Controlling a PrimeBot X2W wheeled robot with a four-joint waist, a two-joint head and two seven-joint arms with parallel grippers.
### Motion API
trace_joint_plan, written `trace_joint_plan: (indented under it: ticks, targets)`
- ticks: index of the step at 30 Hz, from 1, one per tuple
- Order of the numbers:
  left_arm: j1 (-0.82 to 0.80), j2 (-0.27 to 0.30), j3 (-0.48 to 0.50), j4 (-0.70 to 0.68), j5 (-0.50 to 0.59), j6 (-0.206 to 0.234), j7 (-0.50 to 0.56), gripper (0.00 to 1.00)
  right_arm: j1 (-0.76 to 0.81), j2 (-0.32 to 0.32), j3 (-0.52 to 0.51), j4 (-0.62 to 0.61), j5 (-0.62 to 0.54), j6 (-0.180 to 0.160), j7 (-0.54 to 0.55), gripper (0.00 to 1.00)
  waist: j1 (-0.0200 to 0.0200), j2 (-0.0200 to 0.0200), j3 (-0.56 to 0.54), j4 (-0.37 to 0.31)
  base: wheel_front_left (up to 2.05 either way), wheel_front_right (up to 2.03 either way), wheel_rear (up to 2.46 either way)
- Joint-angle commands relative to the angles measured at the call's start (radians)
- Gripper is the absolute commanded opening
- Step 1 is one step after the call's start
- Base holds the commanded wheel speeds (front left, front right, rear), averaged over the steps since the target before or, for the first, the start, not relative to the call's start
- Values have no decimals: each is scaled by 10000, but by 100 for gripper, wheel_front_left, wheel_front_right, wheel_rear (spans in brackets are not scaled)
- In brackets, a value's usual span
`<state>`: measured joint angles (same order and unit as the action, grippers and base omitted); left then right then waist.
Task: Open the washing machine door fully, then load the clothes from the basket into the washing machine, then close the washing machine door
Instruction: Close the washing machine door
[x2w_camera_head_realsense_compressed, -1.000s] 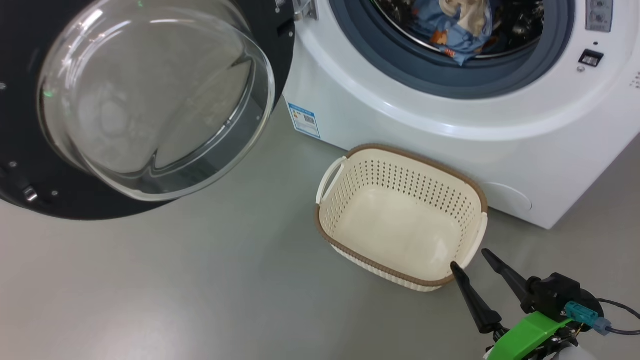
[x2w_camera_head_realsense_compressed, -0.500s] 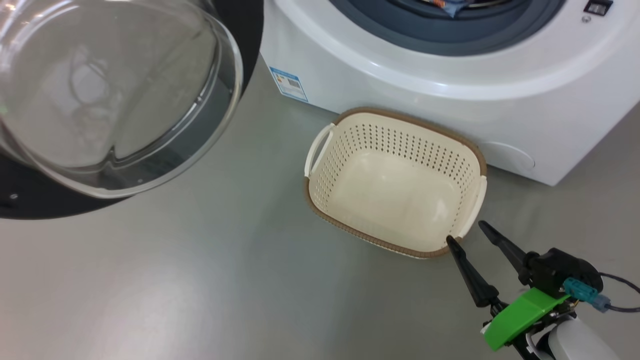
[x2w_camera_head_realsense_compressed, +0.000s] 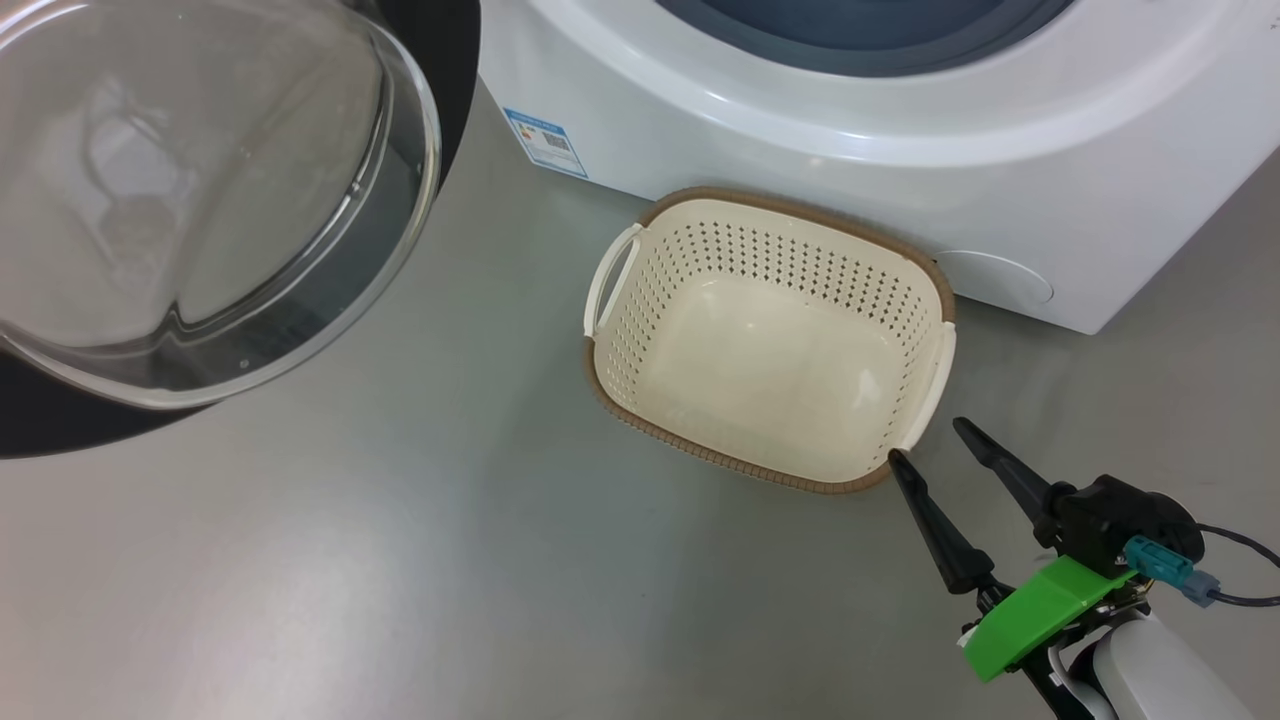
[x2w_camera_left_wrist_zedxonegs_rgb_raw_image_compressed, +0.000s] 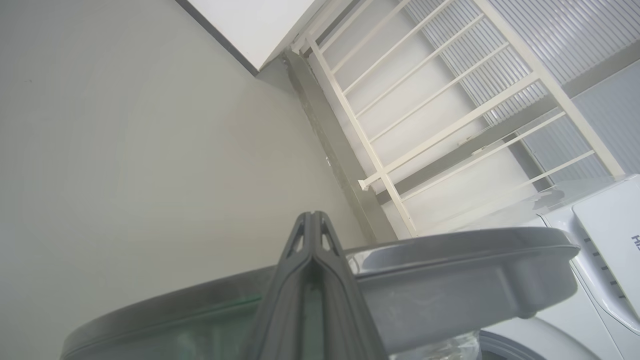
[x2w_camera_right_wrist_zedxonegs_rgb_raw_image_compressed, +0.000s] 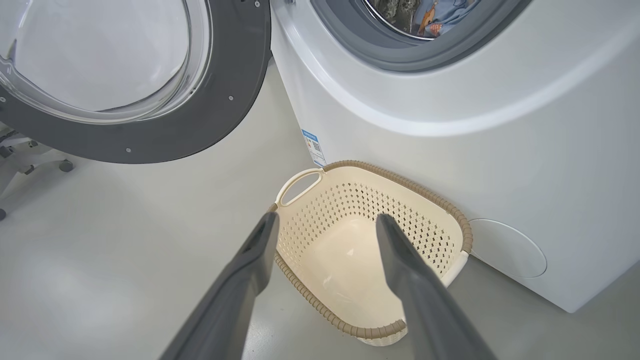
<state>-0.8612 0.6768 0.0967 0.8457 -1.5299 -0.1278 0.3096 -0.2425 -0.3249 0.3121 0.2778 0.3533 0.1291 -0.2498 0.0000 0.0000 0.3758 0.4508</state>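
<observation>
The washing machine door (x2w_camera_head_realsense_compressed: 200, 180) stands swung open at the upper left, its clear glass bowl bulging out of the black rim. The white washing machine (x2w_camera_head_realsense_compressed: 800, 130) fills the top of the head view. In front of it the cream basket (x2w_camera_head_realsense_compressed: 760, 260) sits on the floor with nothing in it. My right gripper (x2w_camera_head_realsense_compressed: 924, 440) is open, its tips just off the basket's near right corner. In the right wrist view the right gripper (x2w_camera_right_wrist_zedxonegs_rgb_raw_image_compressed: 326, 217) frames the basket (x2w_camera_right_wrist_zedxonegs_rgb_raw_image_compressed: 410, 187), and blue clothes (x2w_camera_right_wrist_zedxonegs_rgb_raw_image_compressed: 440, 15) lie inside the drum. My left gripper (x2w_camera_left_wrist_zedxonegs_rgb_raw_image_compressed: 311, 217) is shut and holds nothing, beside the door's grey edge (x2w_camera_left_wrist_zedxonegs_rgb_raw_image_compressed: 450, 265).
A blue label sticker (x2w_camera_head_realsense_compressed: 545, 142) marks the machine's lower left corner, and a round service flap (x2w_camera_head_realsense_compressed: 995, 275) sits low on its front. A white railing (x2w_camera_left_wrist_zedxonegs_rgb_raw_image_compressed: 425, 125) stands behind the machine. A wheeled leg (x2w_camera_right_wrist_zedxonegs_rgb_raw_image_compressed: 30, 160) shows under the door. Grey floor spreads left of the basket.
The head camera has tilted down, so the drum opening and the clothes have left its top edge. My right gripper stays open by the basket's near corner.
</observation>
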Motion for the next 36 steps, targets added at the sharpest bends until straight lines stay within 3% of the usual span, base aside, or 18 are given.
trace_joint_plan:
  ticks: [1, 23, 36]
  targets:
    - [-157, 663, 65, -137, -73, -29, 320, 0, -60, 13, 201, -200, -93, 16, -120, 100, 0, 0, -42, -17, 0, 0, 0]
    - [340, 609, -635, -806, -543, -29, 2974, 0, 132, 417, 85, -218, 20, 16, -120, 100, 0, 0, -808, -36, 0, 0, 0]
    - [1140, 553, -844, -2202, -691, -29, 4147, 0, 696, 635, -182, -367, 142, 16, -120, 100, 0, 0, -1603, -127, 0, 0, 0]
